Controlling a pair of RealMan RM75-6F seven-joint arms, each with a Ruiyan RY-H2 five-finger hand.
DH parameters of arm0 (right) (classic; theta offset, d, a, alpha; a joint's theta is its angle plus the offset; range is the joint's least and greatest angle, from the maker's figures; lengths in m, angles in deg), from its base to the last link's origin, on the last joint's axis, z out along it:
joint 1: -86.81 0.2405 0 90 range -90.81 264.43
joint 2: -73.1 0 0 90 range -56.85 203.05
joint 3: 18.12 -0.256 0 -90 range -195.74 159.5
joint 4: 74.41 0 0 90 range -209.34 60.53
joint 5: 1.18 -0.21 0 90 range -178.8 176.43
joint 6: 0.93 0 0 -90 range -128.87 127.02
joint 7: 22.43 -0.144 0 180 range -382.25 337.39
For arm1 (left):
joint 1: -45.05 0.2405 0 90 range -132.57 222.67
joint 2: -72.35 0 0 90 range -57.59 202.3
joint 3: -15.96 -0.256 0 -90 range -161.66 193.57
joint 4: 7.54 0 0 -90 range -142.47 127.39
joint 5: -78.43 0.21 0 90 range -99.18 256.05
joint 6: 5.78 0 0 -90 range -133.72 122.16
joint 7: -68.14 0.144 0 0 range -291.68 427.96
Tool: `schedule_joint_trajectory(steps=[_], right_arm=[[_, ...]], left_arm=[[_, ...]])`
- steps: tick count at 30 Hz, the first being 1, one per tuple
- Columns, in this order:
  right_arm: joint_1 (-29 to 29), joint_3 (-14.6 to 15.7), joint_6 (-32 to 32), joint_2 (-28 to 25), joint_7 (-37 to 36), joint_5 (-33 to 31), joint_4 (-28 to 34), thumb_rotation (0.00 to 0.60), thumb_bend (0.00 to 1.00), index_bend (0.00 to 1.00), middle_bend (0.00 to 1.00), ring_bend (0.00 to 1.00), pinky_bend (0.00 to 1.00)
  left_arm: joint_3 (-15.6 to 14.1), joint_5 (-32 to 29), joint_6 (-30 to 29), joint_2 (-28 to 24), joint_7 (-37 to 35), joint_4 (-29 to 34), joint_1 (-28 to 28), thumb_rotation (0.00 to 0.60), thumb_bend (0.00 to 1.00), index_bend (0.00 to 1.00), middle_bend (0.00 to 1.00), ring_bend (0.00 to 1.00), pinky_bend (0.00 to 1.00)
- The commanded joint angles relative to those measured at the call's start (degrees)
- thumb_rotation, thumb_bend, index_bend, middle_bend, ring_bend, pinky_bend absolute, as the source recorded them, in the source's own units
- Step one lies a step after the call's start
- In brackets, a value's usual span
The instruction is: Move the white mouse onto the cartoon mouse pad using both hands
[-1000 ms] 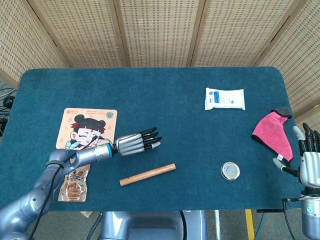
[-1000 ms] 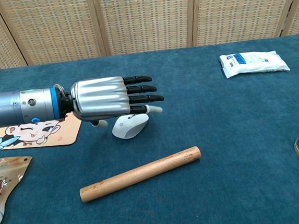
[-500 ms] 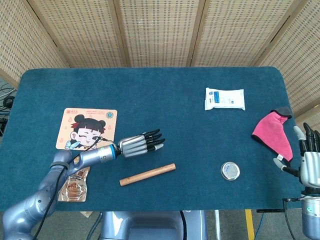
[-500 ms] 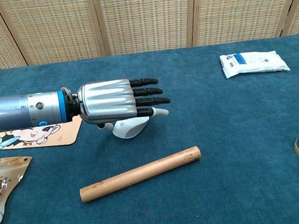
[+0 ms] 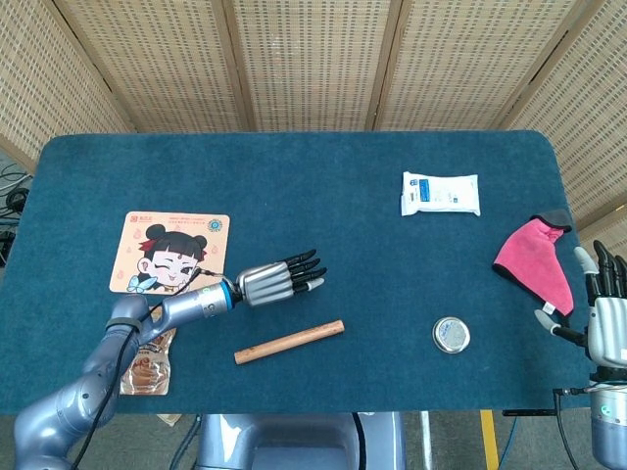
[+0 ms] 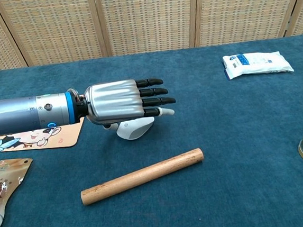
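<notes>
1. Two robot hands are in view, but only one is at work: the left robot hand (image 6: 119, 100) lies palm-down over the white mouse (image 6: 133, 130), its fingers stretched flat and apart, holding nothing. From here I cannot tell whether the palm touches the mouse.
2. That mouse sits on the blue desk (image 5: 353, 196), just off the cartoon mouse pad (image 5: 168, 252) at about four o'clock from it. The flat hand is nudging it to the right, away from the pad.
3. At the desk's four o'clock edge the right robot hand (image 5: 605, 315) stands upright, fingers apart and empty, well apart from the mouse. The task wants both hands, so its share is not yet begun.
4. A wooden rod (image 6: 142, 176) lies at six o'clock of the mouse, and a snack packet (image 5: 145, 364) lies at six o'clock of the pad.
5. Compared with a second ago, the left robot hand has slid further over the mouse and sunk lower; the mouse has slid a little to the right with it.
</notes>
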Motion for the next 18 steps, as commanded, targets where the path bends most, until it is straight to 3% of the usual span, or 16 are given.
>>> schedule_joint_trajectory(steps=[1, 18], right_arm=[[-0.01, 0.02, 0.02, -0.01, -0.02, 0.05, 0.00, 0.600, 0.00, 0.08, 0.00, 0.00, 0.00], [-0.02, 0.15, 0.12, -0.09, -0.10, 0.42, 0.20, 0.600, 0.00, 0.08, 0.00, 0.00, 0.00]], left_arm=[[-0.11, -0.08, 0.05, 0.30, -0.01, -0.08, -0.22, 0.600, 0.07, 0.00, 0.00, 0.00, 0.00], [0.35, -1.42, 0.55, 2.21, 0.04, 0.10, -1.61, 0.600, 0.07, 0.00, 0.00, 0.00, 0.00]])
